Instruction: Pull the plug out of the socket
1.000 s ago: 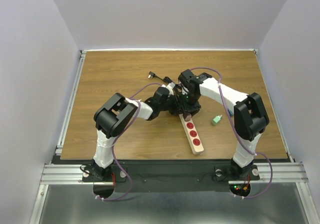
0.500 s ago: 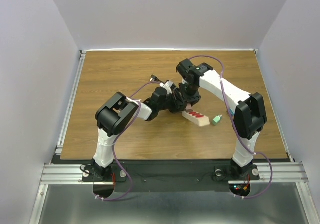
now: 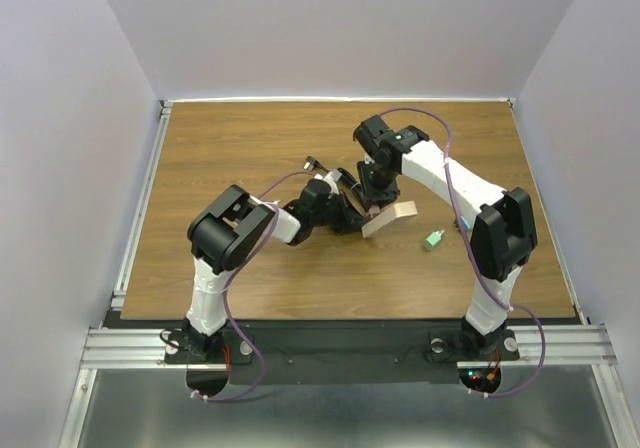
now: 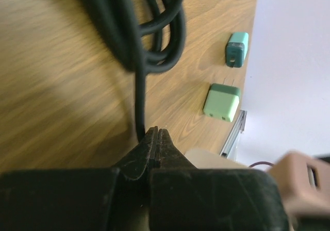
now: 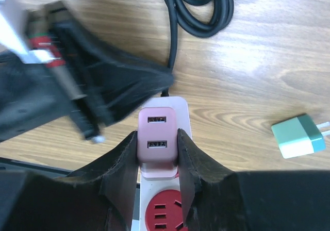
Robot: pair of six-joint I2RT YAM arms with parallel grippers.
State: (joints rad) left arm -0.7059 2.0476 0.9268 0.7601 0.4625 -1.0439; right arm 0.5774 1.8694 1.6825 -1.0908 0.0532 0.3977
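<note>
The plug (image 5: 158,156), a pink block, sat in the end outlet of the socket (image 3: 392,217), low centre in the right wrist view. The strip's long axis ran down out of frame, and its black cord (image 5: 175,40) led upward. The right gripper (image 5: 156,135), the nearer, pinched the plug's two sides. The left gripper (image 4: 156,134), fingers pressed together, met the cord end at upper left. Whether it nipped the cord was unclear. The plug looked not yet out.

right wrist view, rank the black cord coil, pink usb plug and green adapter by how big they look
1. black cord coil, though cut off at the top
2. pink usb plug, nearer the camera, so unsure
3. green adapter
</note>
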